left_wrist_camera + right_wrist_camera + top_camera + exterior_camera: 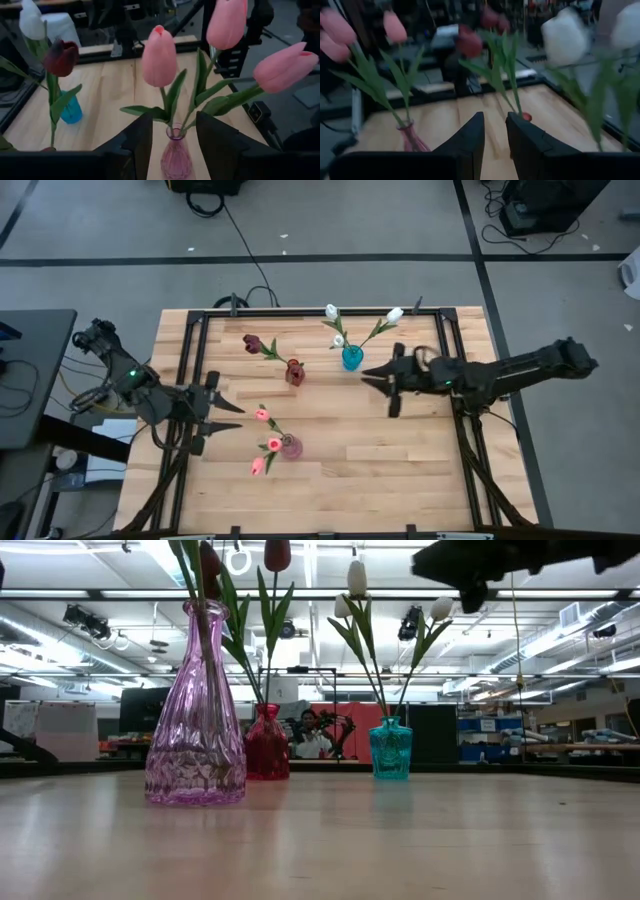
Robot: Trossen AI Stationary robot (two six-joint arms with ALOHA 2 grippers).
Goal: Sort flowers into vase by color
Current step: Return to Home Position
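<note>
Three vases stand on the wooden table. A pink vase (290, 447) (176, 160) holds three pink flowers (159, 57). A red vase (295, 372) holds maroon flowers (252, 342). A teal vase (352, 358) holds white flowers (394, 314). My left gripper (235, 416) (174, 137) hovers open and empty to the left of the pink vase, pointing at it. My right gripper (367, 378) (495, 132) hovers open and empty just right of the teal vase, above the table.
A black metal frame (200, 330) runs along the table's far, left and right sides. The near half of the tabletop (400, 470) is bare wood apart from the pink vase and its flowers on the left. In the low view my right arm (480, 565) hangs high above the teal vase (390, 748).
</note>
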